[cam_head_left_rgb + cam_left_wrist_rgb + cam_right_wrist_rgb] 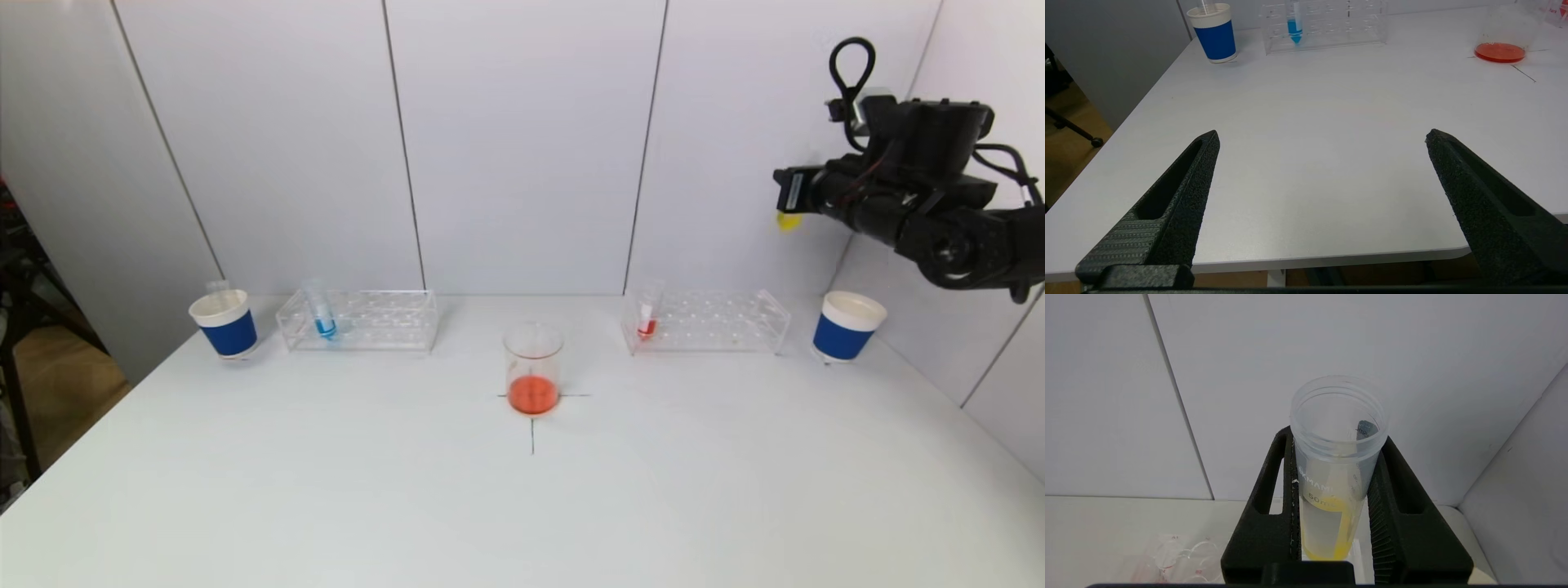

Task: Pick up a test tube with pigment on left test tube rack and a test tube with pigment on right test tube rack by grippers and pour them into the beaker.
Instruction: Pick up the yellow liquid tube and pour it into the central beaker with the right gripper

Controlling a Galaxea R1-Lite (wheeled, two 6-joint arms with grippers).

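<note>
My right gripper (788, 200) is raised high at the right, above the right rack (706, 320). It is shut on a clear test tube with yellow pigment (1331, 486), held upright between the fingers; the gripper (1336, 437) shows around it in the right wrist view. A red-pigment tube (647, 318) stands in the right rack. A blue-pigment tube (321, 314) stands in the left rack (359, 320). The beaker (533, 371) at the table's centre holds orange liquid. My left gripper (1323, 134) is open and empty over the table's front left edge, out of the head view.
A blue-banded paper cup (224, 322) with an empty tube in it stands left of the left rack. Another such cup (847, 325) stands right of the right rack. White wall panels close the back and right side.
</note>
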